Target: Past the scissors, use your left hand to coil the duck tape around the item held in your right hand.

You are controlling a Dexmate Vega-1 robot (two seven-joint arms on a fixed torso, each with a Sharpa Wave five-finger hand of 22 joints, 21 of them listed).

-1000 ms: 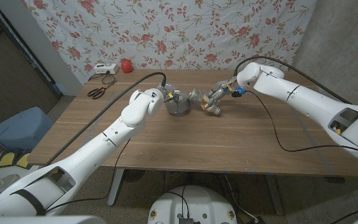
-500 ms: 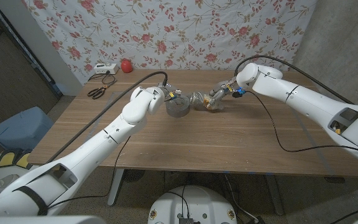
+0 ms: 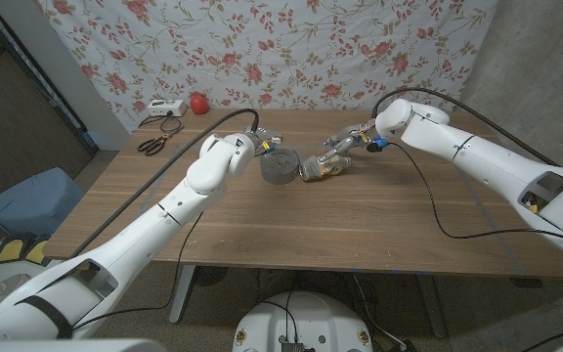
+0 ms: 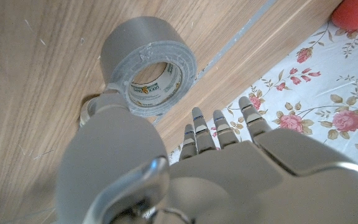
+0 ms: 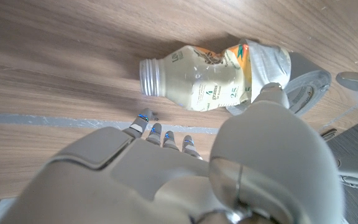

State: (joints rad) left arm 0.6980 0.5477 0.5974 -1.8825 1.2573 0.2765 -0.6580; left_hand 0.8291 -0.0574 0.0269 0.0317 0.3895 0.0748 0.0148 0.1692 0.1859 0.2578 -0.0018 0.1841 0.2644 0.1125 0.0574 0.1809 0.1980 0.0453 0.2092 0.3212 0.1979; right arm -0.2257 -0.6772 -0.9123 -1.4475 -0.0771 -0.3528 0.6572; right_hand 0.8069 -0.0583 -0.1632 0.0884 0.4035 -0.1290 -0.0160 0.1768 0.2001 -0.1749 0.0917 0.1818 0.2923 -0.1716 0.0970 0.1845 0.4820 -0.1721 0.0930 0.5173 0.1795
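surroundings: scissors [image 3: 151, 146], a white box [image 3: 165, 108] and a red object [image 3: 199, 103] lie at the far left of the tabletop [image 3: 291, 225], well apart from both hands.
bottle [image 5: 197, 81]: lies on its side, long axis left-right, released by the right hand [image 3: 335, 156].
duct tape roll [image 4: 146, 70]: mid-tabletop, just left of the bottle.
left hand [image 3: 265, 150]: touching the roll; open, not grasping it.
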